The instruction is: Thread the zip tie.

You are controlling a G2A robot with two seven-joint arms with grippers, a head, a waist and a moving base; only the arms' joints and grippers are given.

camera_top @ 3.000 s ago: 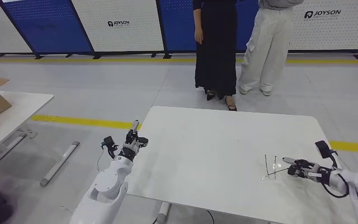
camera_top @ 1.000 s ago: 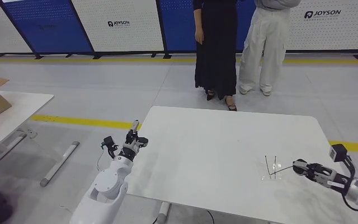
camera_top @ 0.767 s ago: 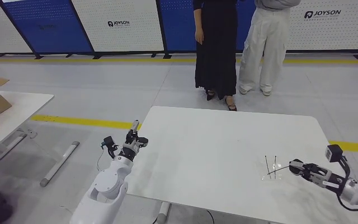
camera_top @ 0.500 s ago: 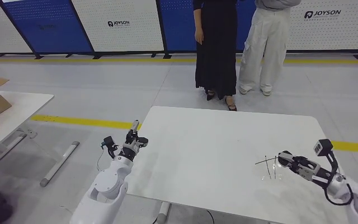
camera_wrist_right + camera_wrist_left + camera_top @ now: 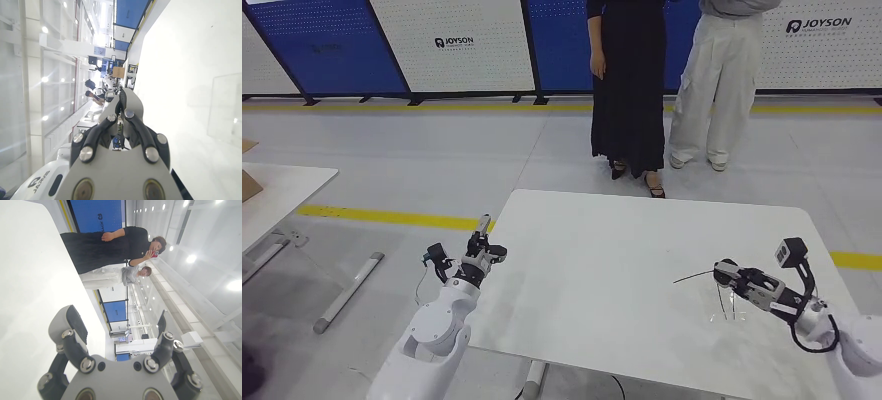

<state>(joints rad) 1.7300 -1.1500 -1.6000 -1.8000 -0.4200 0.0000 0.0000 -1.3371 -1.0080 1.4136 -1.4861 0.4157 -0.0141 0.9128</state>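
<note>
the right gripper [image 5: 729,270], pressed together on a zip tie [image 5: 697,275], has lifted it off the clear tray [image 5: 730,308] near the right edge of the table [image 5: 622,260] and swung it toward the middle. the strip now sticks out roughly level above the tabletop. the left gripper [image 5: 482,243], fingers spread and holding nothing, has not stirred from the table's left edge. with the tie in the air, the pickup looks done; the threading itself is not yet begun. what remains in the tray is too faint to tell.
</note>
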